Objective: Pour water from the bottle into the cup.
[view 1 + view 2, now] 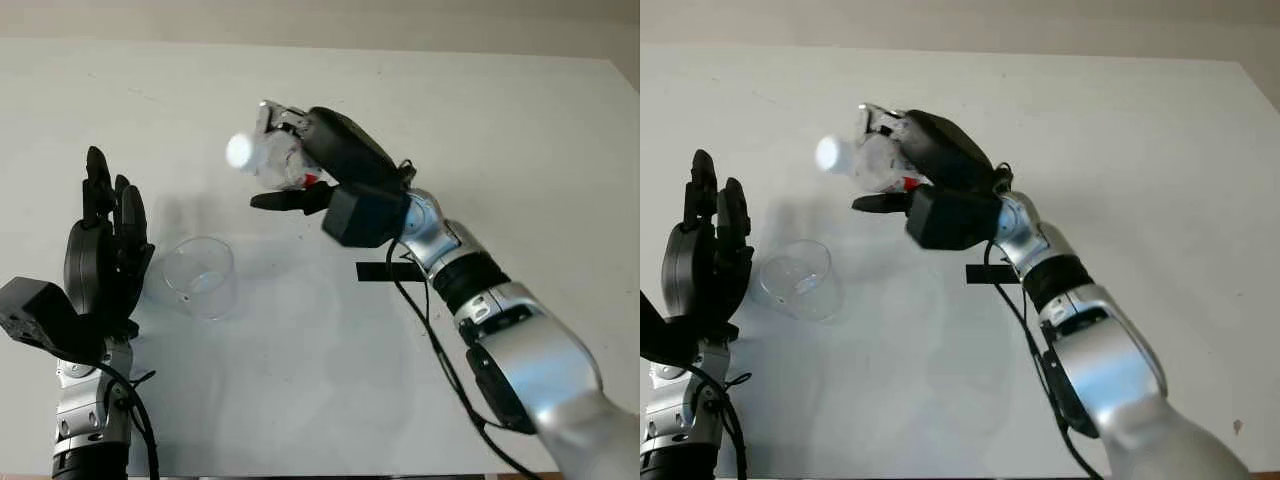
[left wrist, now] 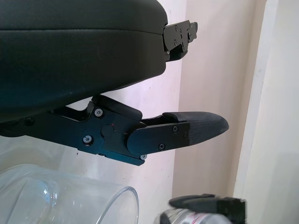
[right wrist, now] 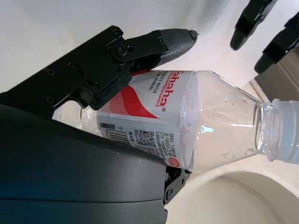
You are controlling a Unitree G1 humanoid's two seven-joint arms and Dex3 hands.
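Your left robot hand [image 1: 100, 240] stands open just beside the cup [image 1: 200, 275] on the table [image 1: 500, 130], likely to steady it, while your right robot hand [image 1: 320, 165] grips the bottle [image 1: 268, 155], tipped cupward above it.

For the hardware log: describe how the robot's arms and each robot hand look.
Both arms have silver shells with black joint bands and loose black cables. The right robot hand and left robot hand are matte black, with a smooth rounded shell, a boxy black wrist block, screw-fastened linkages and textured finger pads.
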